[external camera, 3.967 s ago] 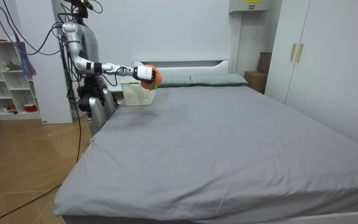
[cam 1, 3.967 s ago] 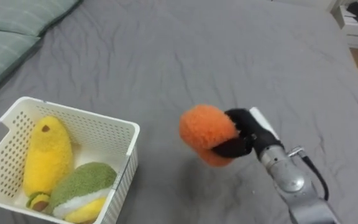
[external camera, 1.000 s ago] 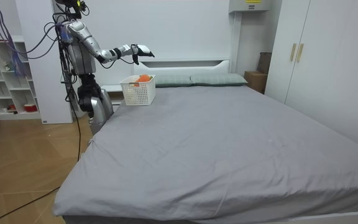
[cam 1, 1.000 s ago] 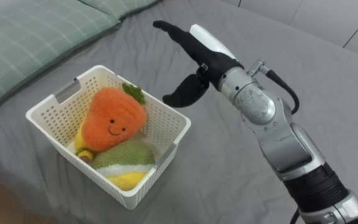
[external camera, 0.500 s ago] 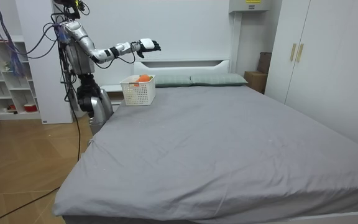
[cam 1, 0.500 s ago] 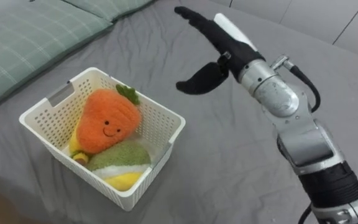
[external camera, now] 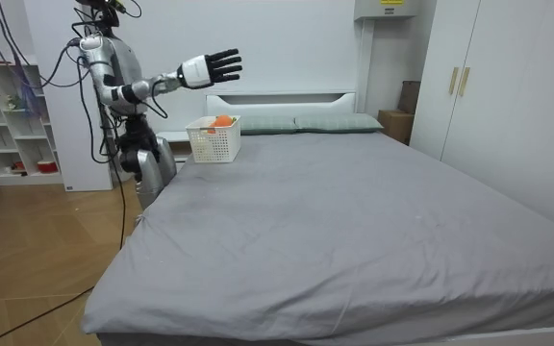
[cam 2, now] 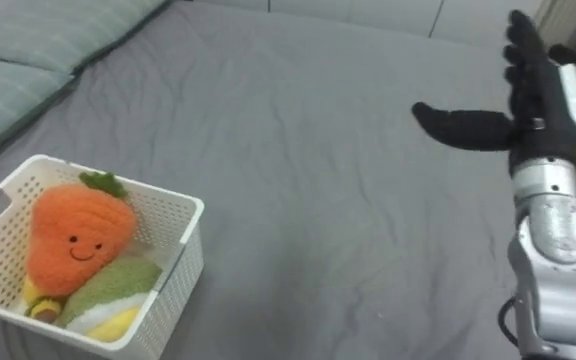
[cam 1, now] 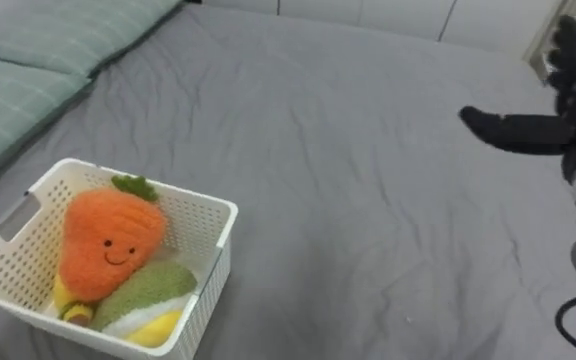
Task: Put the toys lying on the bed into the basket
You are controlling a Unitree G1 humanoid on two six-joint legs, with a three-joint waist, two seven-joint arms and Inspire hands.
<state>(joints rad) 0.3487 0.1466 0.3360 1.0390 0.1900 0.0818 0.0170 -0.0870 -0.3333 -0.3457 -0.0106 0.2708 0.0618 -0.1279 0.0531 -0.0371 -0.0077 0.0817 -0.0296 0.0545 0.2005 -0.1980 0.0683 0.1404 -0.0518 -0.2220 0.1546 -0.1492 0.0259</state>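
The fingers are spreading apart, empty, having swung from beside the basket out to three o'clock; the right hand is clearing away because the carrot toy is already lying inside, at eight o'clock on the bed.

Right hand raised, arm stretched forward, fingers straight and spread (thumb jutting sideways).

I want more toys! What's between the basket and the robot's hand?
Only bare grey sheet lies between the basket and the right hand, in both eye views.
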